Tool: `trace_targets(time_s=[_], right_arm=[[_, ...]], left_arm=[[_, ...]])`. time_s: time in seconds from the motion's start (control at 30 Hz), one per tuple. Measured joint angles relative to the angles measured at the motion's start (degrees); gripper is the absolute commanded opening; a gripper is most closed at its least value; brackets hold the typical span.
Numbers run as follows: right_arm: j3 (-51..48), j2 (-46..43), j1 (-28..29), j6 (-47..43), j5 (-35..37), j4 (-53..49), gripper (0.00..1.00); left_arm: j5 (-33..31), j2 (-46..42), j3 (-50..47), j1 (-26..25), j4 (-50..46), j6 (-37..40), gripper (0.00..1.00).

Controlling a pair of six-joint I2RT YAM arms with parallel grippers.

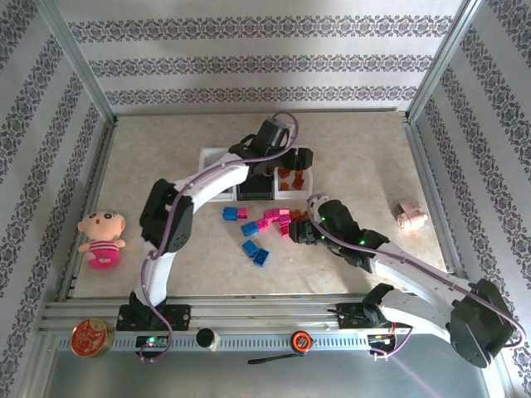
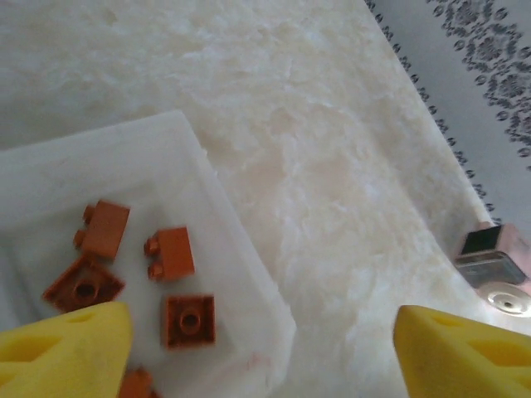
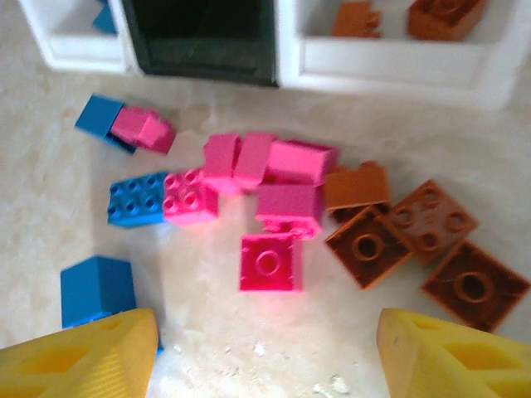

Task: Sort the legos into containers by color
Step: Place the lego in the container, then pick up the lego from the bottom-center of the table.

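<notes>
Left gripper (image 2: 264, 352) open and empty above white tray (image 2: 249, 282), lower left of frame, which holds orange-brown legos (image 2: 189, 319). Right gripper (image 3: 265, 352) open over mixed pile (image 3: 274, 199), frame centre. Risk: pink brick (image 3: 268, 263) touches its neighbours; closing may snag two colours or scatter them

top external: looked down from behind arm bases (image 1: 153, 317), far, whole table (image 1: 166, 149) | left wrist: close above right white tray (image 2: 236, 249) | right wrist: near, down on loose bricks (image 3: 267, 264), same tray shared

orange brick (image 2: 138, 385) cut by bottom edge.
</notes>
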Motion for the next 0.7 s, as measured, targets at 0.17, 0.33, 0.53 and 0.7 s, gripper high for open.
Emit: trace_targets(time_s=[0.17,0.33,0.53,0.7], right_arm=[[3.5,8.7,7.5,-1.8,-1.7,0.4,0.71],[7.6,16.2,12.7,-4.2,-3.3,1.0,0.71],[11.8,23.0,16.5,-7.5,-3.3,0.1,0.73],[13.5,26.9,17.9,-10.3,-3.1,-1.8,0.75]], left_arm=[[-3.0,-20.8,-20.4,0.0,5.4,-0.6,0.95],[-11.3,-40.2,-36.0,0.4,6.7,-0.2,1.00],[-18.7,-58.3,-51.9,1.1,3.9,-0.4,1.00],[-21.8,-70.3,-60.4,1.1,-2.4,-2.3,1.00]])
